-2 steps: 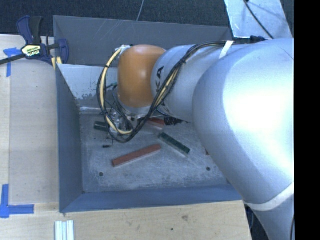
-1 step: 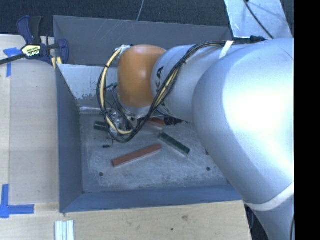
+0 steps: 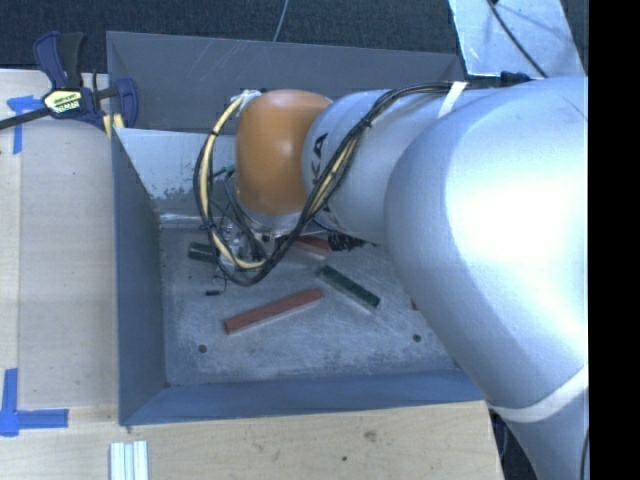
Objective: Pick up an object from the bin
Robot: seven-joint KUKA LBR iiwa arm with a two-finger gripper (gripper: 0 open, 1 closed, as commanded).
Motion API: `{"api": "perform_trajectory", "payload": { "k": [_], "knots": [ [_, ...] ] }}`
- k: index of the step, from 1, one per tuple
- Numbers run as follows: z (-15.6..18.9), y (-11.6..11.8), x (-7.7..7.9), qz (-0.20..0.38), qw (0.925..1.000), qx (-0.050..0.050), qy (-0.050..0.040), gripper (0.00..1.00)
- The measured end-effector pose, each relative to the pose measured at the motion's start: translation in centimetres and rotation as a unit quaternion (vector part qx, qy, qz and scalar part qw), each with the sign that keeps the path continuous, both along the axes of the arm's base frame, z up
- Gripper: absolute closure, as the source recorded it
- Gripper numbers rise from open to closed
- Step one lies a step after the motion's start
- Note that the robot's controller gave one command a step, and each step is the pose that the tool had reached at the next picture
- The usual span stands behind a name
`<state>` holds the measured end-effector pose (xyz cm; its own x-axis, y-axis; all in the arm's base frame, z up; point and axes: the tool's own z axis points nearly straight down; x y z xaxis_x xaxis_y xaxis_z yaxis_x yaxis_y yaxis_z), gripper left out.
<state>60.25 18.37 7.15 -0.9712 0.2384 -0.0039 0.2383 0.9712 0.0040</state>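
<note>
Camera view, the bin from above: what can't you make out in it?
- Gripper: its tip is lost behind the orange cover and cables.
- Bin: its right part lies under the arm.
- Reddish thing near the dark green bar: mostly under the arm.
- Small dark thing at the gripper's left: too small to name.

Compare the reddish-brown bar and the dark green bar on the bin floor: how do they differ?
The reddish-brown bar looks longer in this view than the dark green bar. The reddish-brown bar slants up toward the right, while the dark green bar slants down toward the right. Both are slim, straight pieces lying flat on the bin floor.
</note>
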Motion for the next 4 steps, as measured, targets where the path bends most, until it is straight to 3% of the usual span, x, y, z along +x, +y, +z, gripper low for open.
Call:
{"api": "perform_trajectory", "payload": {
  "k": [3, 4],
  "knots": [
    [0.0, 0.0, 0.0, 0.0, 1.0, 0.0, 0.0, 1.0],
    [3.4, -1.1, -2.2, 0.055, 0.9985, -0.002, 0.0043, 1.0]
  ]
}}
